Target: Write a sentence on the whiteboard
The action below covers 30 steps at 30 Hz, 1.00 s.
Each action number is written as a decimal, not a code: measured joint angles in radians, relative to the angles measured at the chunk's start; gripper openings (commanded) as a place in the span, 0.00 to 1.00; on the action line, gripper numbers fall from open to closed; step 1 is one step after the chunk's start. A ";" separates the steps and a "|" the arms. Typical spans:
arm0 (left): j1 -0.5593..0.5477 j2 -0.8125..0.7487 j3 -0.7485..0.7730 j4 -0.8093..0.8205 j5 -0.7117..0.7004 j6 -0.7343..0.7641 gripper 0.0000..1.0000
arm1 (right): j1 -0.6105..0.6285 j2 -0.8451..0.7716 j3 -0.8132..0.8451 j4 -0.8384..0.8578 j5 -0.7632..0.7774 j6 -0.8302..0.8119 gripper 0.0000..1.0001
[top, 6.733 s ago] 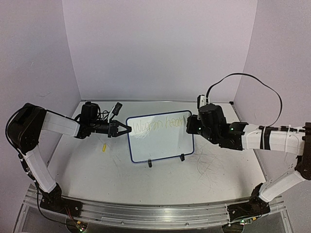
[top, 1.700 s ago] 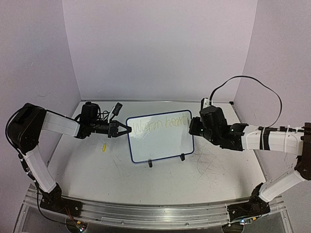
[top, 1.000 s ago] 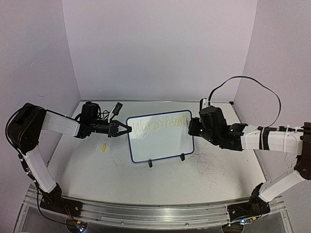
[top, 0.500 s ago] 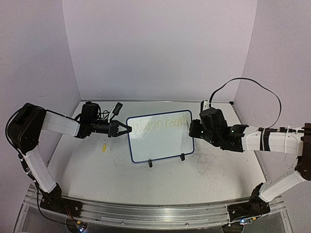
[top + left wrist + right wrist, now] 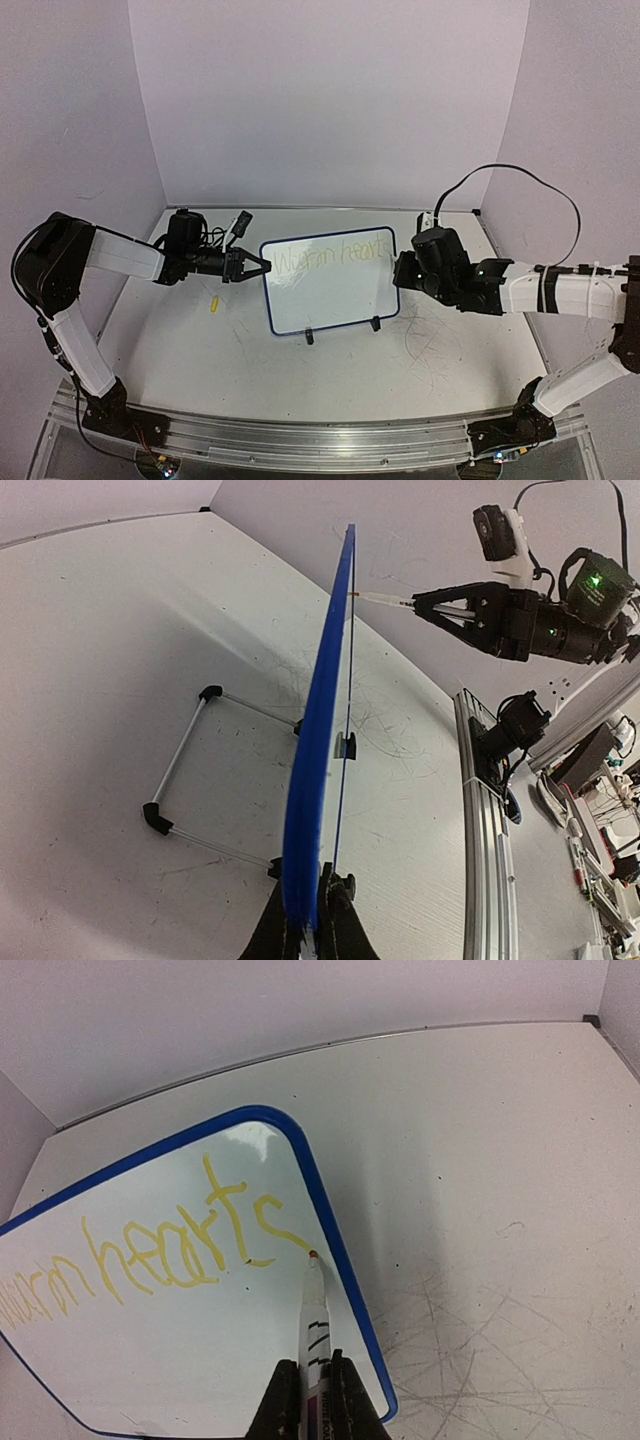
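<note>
White and scratched grey, the table [image 5: 300,385] carries the whiteboard [image 5: 330,295], which stands leaning back on its two black feet. At the whiteboard's left edge our left fingers [image 5: 277,932] are pinched fully shut on the blue frame, bracing it. At its right edge our right fingers [image 5: 284,1400] are closed tight round a marker [image 5: 315,1310]. The marker's tip sits just inside the frame, at the end of the last stroke. The sentence [image 5: 160,1250] runs along the whiteboard's top in thin yellow-green letters. From the right wrist it reads roughly "warm hearts", with the tail of the "s" under the tip.

We judge this line finished, since no room is left toward the frame. To do the step well, we should lift the tip straight off so it leaves no smear. We then carry it left and lower on the whiteboard, press lightly, and let the left hold take the push.
</note>
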 measured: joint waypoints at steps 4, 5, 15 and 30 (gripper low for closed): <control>0.000 0.000 0.000 0.000 0.000 0.000 0.00 | 0.009 0.000 0.000 -0.002 -0.006 0.000 0.00; 0.000 0.000 0.000 0.000 0.000 0.001 0.00 | 0.012 0.001 0.000 -0.002 -0.007 0.000 0.00; 0.000 0.000 0.000 0.000 0.000 0.003 0.00 | 0.030 0.015 0.009 0.008 -0.013 -0.005 0.00; -0.003 -0.008 0.000 -0.008 -0.015 0.003 0.00 | 0.062 -0.121 -0.036 0.035 -0.127 -0.160 0.00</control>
